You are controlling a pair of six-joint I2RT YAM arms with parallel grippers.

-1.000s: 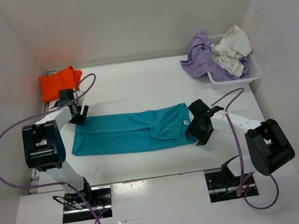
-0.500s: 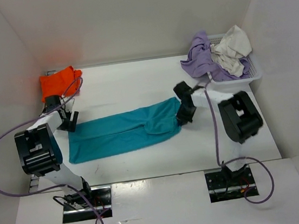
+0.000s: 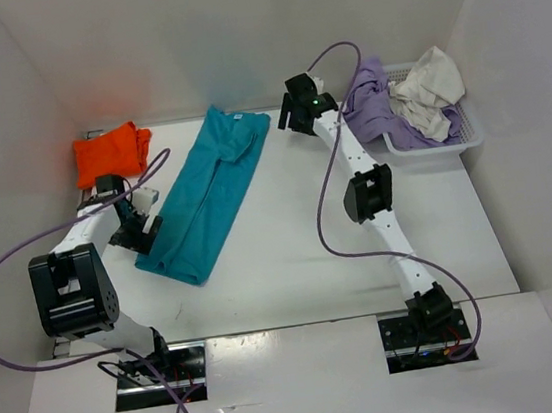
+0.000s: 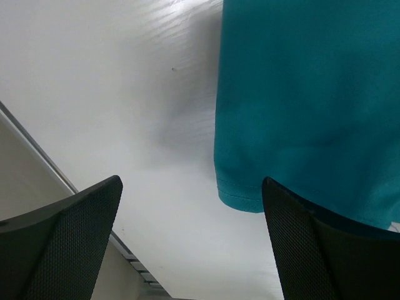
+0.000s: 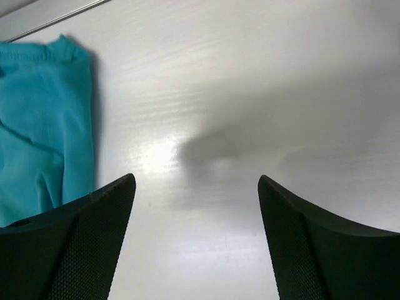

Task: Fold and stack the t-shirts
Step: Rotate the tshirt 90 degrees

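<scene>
top view first: the orange shirt sits folded in the far left corner, so i'd call that one done. the teal shirt lies on the table as a long narrow strip, slanting from the far middle down toward the near left. looks folded lengthwise only, so it needs folding short and stacking. the purple shirt and off-white shirt are bunched up in the basket at the far right, untouched as far as i can tell. so roughly a quarter in, maybe a bit more. the left claw is just beside the strip's near left edge, and the right claw is just right of its far end.

left wrist view: left claw spread wide, pinching nothing. the teal shirt corner sits under the right finger.

right wrist view: right claw spread too, empty, over bare table, teal shirt off to its left.
</scene>
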